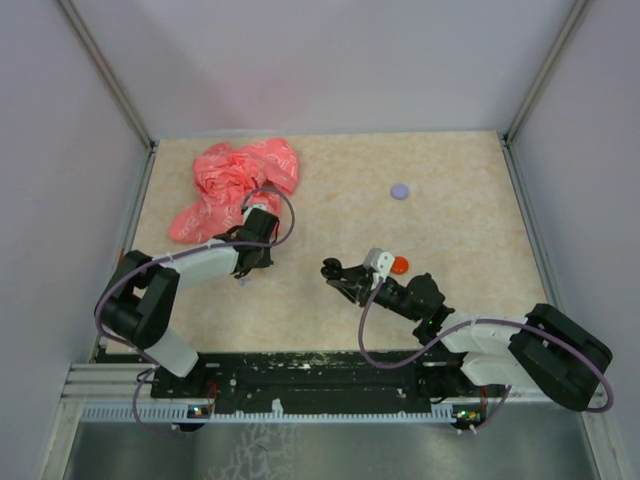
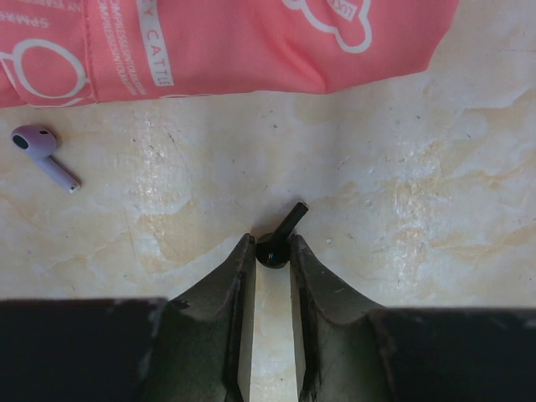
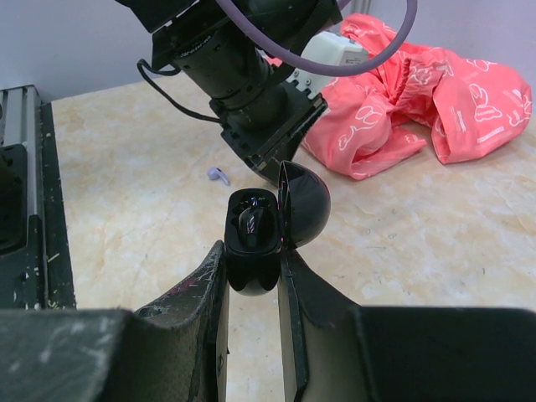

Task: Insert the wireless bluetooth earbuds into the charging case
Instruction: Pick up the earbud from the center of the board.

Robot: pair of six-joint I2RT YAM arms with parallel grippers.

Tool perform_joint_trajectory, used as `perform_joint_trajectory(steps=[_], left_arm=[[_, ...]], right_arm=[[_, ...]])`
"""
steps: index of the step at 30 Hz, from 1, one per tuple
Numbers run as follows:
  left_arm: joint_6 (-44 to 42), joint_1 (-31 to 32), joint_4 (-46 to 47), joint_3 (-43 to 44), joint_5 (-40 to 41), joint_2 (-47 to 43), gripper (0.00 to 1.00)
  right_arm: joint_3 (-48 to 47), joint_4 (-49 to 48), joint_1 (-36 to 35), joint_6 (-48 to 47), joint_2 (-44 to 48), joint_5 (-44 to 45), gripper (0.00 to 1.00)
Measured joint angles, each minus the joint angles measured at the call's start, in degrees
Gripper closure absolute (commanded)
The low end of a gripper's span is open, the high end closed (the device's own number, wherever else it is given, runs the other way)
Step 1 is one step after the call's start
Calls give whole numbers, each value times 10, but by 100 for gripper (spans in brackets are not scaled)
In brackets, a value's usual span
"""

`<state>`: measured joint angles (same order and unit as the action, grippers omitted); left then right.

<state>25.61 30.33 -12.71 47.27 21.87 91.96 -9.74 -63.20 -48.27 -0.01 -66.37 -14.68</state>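
My left gripper is down on the table, its fingertips pressed against both sides of a black earbud, whose stem sticks out ahead to the right. A pale purple earbud lies loose to its left, also visible as a small earbud in the right wrist view. My right gripper is shut on the black charging case, held above the table with its lid swung open. One dark earbud sits inside the case. From above, the left gripper and right gripper are a short distance apart.
A crumpled pink bag lies at the back left, just beyond the left gripper. A pale purple disc sits at the back right. A red disc lies beside the right arm.
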Motion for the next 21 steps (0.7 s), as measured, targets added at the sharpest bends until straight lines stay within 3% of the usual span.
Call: perform_joint_trajectory(steps=[10, 21], left_arm=[[-34, -1, -6, -6, -50, -26, 94], [-103, 62, -77, 12, -74, -160, 94]], right_arm=[[0, 32, 0, -4, 17, -4, 100], [0, 32, 0, -4, 49, -4, 100]])
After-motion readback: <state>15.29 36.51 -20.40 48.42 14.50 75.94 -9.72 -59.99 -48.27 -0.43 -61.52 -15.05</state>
